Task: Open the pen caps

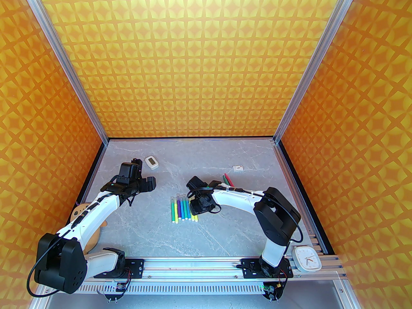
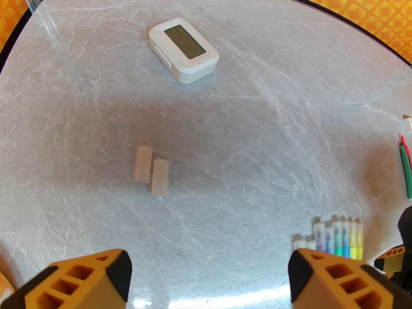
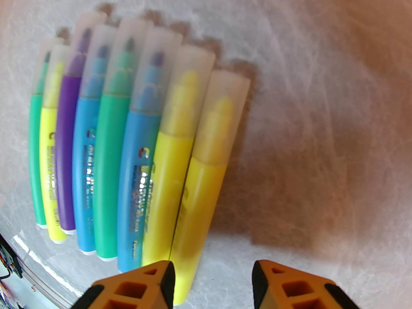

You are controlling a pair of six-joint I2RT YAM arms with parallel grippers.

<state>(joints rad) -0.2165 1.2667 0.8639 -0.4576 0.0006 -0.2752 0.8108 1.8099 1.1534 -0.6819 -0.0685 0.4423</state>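
The right fingers (image 3: pixel 141 285) stand partly apart with nothing between them. Just ahead lies the nearest yellow pen (image 3: pixel 196 188), its plug end beside the picture-left finger and off the gap's centre; I judge a small sideways shift must come before any grip. Its long axis runs away from the fingers, with its cap (image 3: pixel 222 114) at the far end; seven more capped pens (image 3: pixel 106 159) lie parallel beside it. The left fingers (image 2: pixel 80 278) are wide and empty, farther from that row; ahead of them two loose caps (image 2: pixel 160 176) lie on the bench (image 2: pixel 257 124), with a small white screened device (image 2: pixel 183 50) beyond.
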